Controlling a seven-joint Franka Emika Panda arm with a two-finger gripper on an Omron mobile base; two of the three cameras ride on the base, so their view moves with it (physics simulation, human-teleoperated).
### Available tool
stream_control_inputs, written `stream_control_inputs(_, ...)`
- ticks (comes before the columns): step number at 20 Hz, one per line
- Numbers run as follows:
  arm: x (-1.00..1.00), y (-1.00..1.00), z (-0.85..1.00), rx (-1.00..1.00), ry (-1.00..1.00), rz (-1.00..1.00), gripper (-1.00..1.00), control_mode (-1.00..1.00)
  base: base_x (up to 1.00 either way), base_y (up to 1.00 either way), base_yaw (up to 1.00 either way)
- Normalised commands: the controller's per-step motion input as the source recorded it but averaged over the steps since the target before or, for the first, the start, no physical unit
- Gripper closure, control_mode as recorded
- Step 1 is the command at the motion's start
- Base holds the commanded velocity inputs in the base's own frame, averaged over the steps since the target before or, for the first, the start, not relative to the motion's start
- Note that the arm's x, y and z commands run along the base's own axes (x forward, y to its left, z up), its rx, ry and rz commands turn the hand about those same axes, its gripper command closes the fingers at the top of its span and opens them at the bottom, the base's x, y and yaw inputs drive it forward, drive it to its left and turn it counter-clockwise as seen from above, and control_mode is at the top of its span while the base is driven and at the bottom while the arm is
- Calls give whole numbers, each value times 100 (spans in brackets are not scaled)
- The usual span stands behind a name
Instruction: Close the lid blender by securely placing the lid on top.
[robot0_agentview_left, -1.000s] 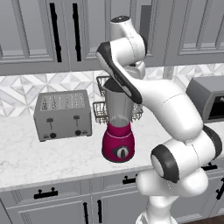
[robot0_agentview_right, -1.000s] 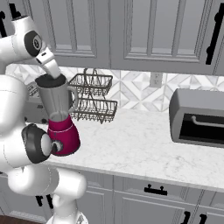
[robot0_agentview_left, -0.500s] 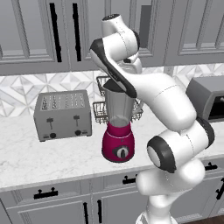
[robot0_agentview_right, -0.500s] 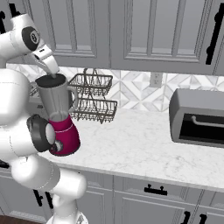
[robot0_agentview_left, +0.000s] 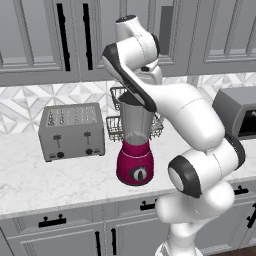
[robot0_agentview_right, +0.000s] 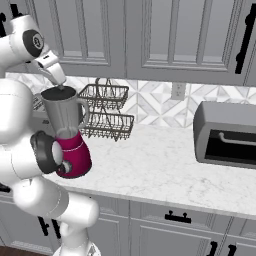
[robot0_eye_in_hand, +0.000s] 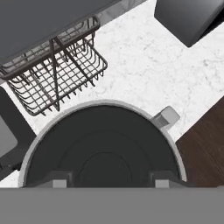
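Note:
The blender (robot0_agentview_left: 135, 165) stands on the marble counter, magenta base with a black dial below a clear grey jar (robot0_agentview_right: 62, 112). The dark round lid (robot0_agentview_right: 59, 92) lies in the jar's mouth; in the hand view the lid (robot0_eye_in_hand: 103, 148) sits inside the grey rim, with the jar handle (robot0_eye_in_hand: 165, 117) sticking out to the right. My gripper (robot0_agentview_right: 59, 83) hangs just above the lid, pointing down. In the hand view the gripper (robot0_eye_in_hand: 110, 183) is open, its fingertips (robot0_eye_in_hand: 59, 183) wide apart on either side of the lid's raised centre. My arm hides the jar top in the left base view.
A boxy silver toaster (robot0_agentview_left: 72, 131) stands left of the blender. A two-tier wire rack (robot0_agentview_right: 107, 112) sits right behind it against the tiled wall. A dark toaster oven (robot0_agentview_right: 225, 135) is on the counter's right. Upper cabinets hang close above my arm.
My arm's upper joints have swung slightly left. The gripper has stayed just above the jar mouth, and the lid and blender have not moved.

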Motion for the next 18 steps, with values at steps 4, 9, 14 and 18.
stream_control_inputs(4, -47, -1, 0, 1, -16, 1, -100, -100, 0, 0, 0)
stream_control_inputs(9, -86, -41, 1, 6, -33, 1, -100, -100, 0, 0, 0)
stream_control_inputs(14, -100, -100, -34, 7, -32, 0, -100, -100, 0, 0, 0)
stream_control_inputs(18, -100, -100, -67, 5, -27, 0, -100, -100, 0, 0, 0)
